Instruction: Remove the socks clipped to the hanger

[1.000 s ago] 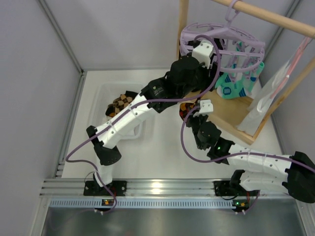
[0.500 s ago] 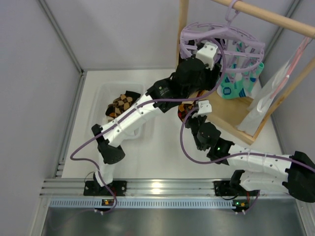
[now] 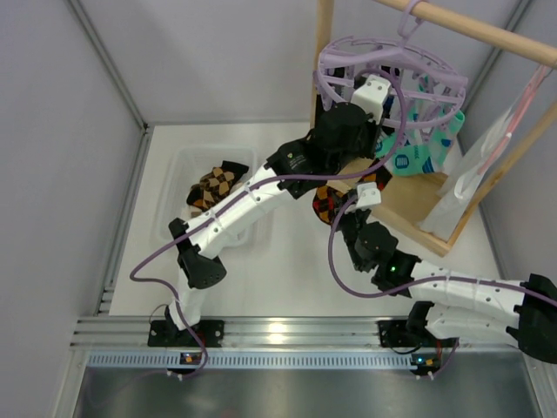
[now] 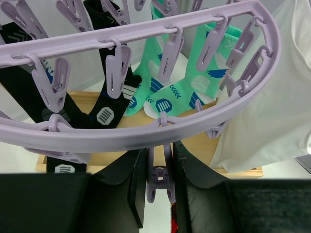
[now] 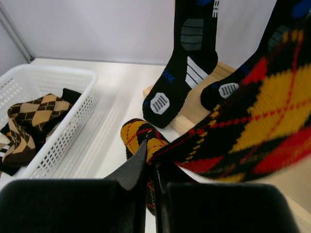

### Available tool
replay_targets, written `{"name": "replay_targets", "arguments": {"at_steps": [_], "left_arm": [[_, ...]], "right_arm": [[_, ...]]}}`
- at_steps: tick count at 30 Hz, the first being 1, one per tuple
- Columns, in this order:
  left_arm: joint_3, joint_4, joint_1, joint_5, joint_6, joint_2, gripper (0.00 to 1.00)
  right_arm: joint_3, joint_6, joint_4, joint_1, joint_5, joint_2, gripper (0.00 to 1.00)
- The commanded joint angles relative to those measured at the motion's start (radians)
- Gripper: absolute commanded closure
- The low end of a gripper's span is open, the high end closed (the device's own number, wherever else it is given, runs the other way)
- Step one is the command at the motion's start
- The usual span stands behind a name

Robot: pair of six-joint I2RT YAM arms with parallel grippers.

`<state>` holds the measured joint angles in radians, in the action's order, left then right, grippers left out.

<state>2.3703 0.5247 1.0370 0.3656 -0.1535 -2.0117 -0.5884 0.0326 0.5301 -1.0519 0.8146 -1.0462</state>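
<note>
The lavender hanger (image 3: pixel 392 65) hangs from the wooden rod, and its ring (image 4: pixel 146 136) fills the left wrist view. Mint-teal socks (image 4: pixel 204 73) and black socks (image 4: pixel 109 104) dangle from its pegs. My left gripper (image 4: pixel 158 194) reaches up under the ring, shut on one lavender clip peg (image 4: pixel 160 177), a finger pressing each side. A yellow-red-black argyle sock (image 5: pixel 252 121) runs down from the top right of the right wrist view into my right gripper (image 5: pixel 154 160), which is shut on it. From above, that sock (image 3: pixel 329 200) shows just below the left arm.
A white basket (image 3: pixel 187 165) at the left holds tan argyle socks (image 3: pixel 213 185). The wooden rack post (image 3: pixel 324 52) and its base board (image 3: pixel 418 200) stand under the hanger. A white cloth (image 4: pixel 272 111) hangs at the right.
My left gripper has moved further under the hanger and its jaws have closed in onto the peg. The right arm has shifted slightly, still holding the argyle sock.
</note>
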Motion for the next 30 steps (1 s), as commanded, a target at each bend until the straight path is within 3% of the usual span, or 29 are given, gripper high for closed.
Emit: {"name": "replay_targets", "arguments": {"at_steps": [1,2,4,5,8,12,15,19,23,26,30], "left_arm": [[0.014,-0.049,0.003,0.024,0.012,0.021,0.87],[0.006,-0.048,0.001,0.03,0.014,0.025,0.86],[-0.025,-0.048,0.001,0.03,0.014,0.043,0.73],[-0.04,-0.048,0.001,0.03,0.006,0.054,0.54],[-0.118,-0.046,0.001,0.056,-0.018,0.115,0.26],[-0.311,-0.043,0.001,0.246,-0.057,0.244,0.07],[-0.487,-0.042,-0.011,0.34,-0.104,0.385,0.02],[-0.744,-0.01,-0.034,0.504,-0.193,0.62,0.02],[-0.911,0.161,-0.135,0.481,-0.345,0.833,0.02],[-1.017,0.296,-0.279,0.402,-0.365,0.958,0.02],[-1.075,0.402,-0.38,0.456,-0.334,1.073,0.02]], "right_arm": [[0.085,0.047,0.018,-0.02,-0.006,0.066,1.0],[0.11,0.053,0.018,-0.022,-0.024,0.092,1.0],[0.165,0.079,-0.001,-0.02,-0.052,0.123,1.0],[0.179,0.09,-0.037,-0.02,-0.08,0.158,1.0],[0.228,0.116,-0.1,-0.016,-0.117,0.231,1.0],[0.24,0.13,-0.163,0.016,-0.184,0.302,1.0],[0.22,0.13,-0.199,0.052,-0.27,0.316,1.0],[0.156,0.142,-0.217,0.122,-0.44,0.269,1.0],[0.047,0.132,-0.24,0.178,-0.621,0.128,1.0],[-0.079,0.119,-0.257,0.178,-0.74,-0.002,1.0],[-0.258,0.122,-0.259,0.176,-0.862,-0.196,1.0]]}}
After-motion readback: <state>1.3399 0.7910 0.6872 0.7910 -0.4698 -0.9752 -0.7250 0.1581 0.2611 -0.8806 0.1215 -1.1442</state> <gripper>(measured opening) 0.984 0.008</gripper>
